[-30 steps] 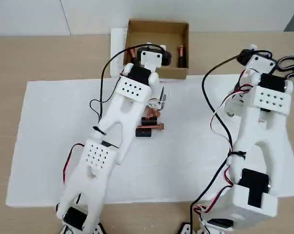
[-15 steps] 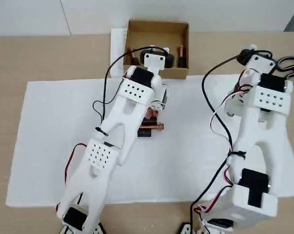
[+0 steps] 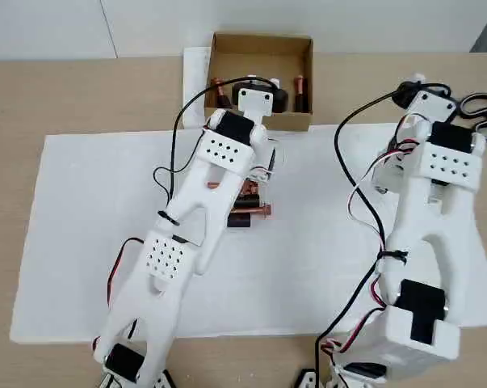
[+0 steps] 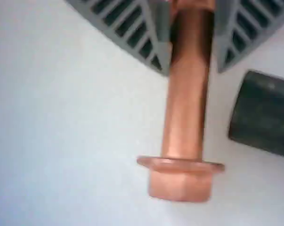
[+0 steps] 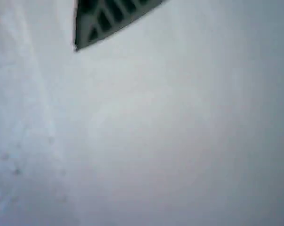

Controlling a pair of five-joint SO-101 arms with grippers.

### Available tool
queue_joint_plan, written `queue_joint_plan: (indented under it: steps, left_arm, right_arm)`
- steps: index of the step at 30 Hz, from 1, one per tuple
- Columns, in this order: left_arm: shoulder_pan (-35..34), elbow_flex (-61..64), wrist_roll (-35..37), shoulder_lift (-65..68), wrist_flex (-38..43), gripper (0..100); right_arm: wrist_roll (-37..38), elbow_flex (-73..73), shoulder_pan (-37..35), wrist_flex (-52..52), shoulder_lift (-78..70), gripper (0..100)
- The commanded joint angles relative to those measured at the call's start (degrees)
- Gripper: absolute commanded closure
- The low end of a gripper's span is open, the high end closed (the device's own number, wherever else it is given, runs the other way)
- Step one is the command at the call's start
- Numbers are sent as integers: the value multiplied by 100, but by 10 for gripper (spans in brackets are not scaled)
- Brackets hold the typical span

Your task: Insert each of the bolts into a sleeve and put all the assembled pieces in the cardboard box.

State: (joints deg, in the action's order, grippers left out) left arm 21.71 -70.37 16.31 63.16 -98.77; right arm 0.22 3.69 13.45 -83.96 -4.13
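My left gripper [image 4: 191,66] is shut on a copper bolt [image 4: 186,117]; its grey fingers [image 4: 132,33] press both sides of the shank and the hex head points away from them. A black sleeve [image 4: 264,117] lies on the white sheet right beside the bolt. In the high view the left arm [image 3: 227,149] hangs over the sheet just in front of the cardboard box [image 3: 263,38]. Loose bolts and sleeves lie beside it. The box holds assembled pieces [image 3: 300,87]. The right arm [image 3: 437,162] stands over the sheet's right end, one finger [image 5: 109,19] showing above bare paper.
The white sheet [image 3: 90,210] covers most of the wooden table. The left arm's black cable [image 3: 174,141] loops over the sheet near the box. A pair of scissors lies at the far right. The sheet's left half and middle front are bare.
The left arm has shifted slightly right and down over the loose pieces, and a copper bolt end now shows left of it. The right arm has kept still.
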Motion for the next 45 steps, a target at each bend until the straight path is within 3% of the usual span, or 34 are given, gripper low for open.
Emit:
queue_joint_plan:
  steps: [1, 13, 28, 39, 45]
  left_arm:
    - [-18, -251, 26, -62, -123, 968]
    - [211, -822, 9, -123, -167, 992]
    - [123, -110, -571, -2127, -167, 994]
    - [-826, 1982, -589, -4097, -167, 994]
    - [-1407, 3486, -695, -4431, -123, 994]
  right_arm:
    - [53, 0, 40, 22, 303, 770]
    - [53, 0, 48, 22, 303, 770]
    - [53, 0, 31, 66, 295, 770]
    - [53, 0, 13, 66, 295, 770]
    - [53, 0, 4, 75, 295, 770]
